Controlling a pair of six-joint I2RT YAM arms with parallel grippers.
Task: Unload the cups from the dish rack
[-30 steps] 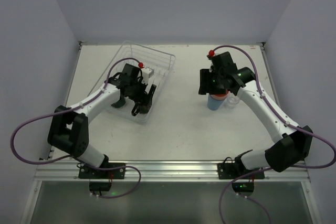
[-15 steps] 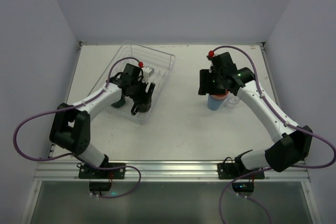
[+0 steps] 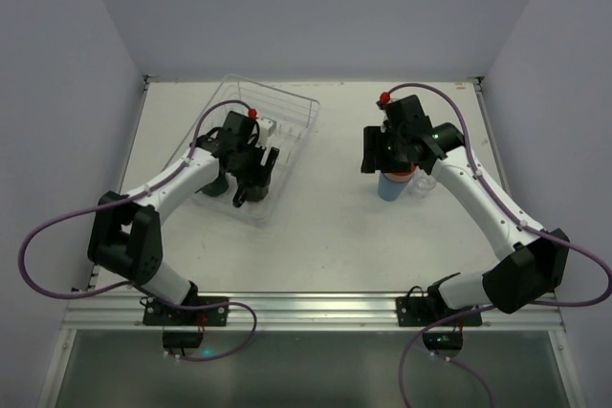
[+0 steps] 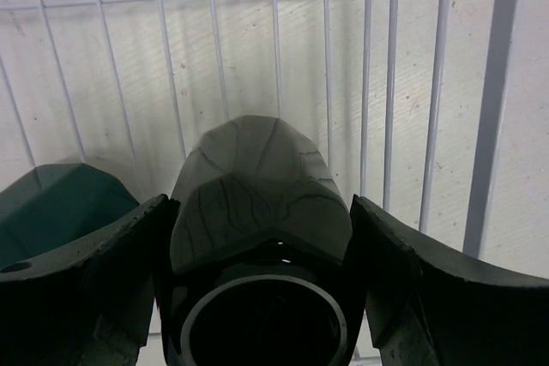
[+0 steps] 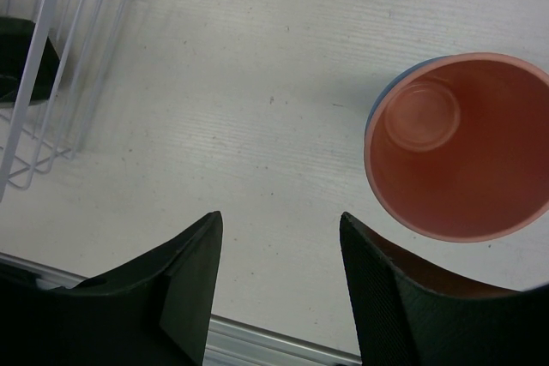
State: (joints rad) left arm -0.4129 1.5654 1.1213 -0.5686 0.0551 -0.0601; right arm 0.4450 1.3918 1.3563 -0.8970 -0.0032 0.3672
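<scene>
The dish rack [image 3: 287,107] stands at the back left. My left gripper [image 3: 239,183] is low inside its near end, its fingers [image 4: 390,255] pressed against both sides of the black mug [image 4: 262,212], which is upside down with its base toward the camera. A dark teal mug [image 4: 60,203] lies just left of it. The salmon-pink tumbler [image 5: 459,147] sits nested in the light-blue tumbler [image 3: 392,188] on the table at the right. My right gripper [image 5: 279,237] is open and empty above them, offset to the tumbler's left. A clear glass [image 3: 424,182] stands beside the stack.
The rack's thin white prongs [image 4: 369,83] rise just beyond the black mug. The rack's corner [image 5: 51,57] shows at the upper left of the right wrist view. A metal rail [image 3: 316,308] runs along the table's near edge.
My left gripper has shifted up and left, deeper into the rack, around the black mug. The right arm has not moved.
</scene>
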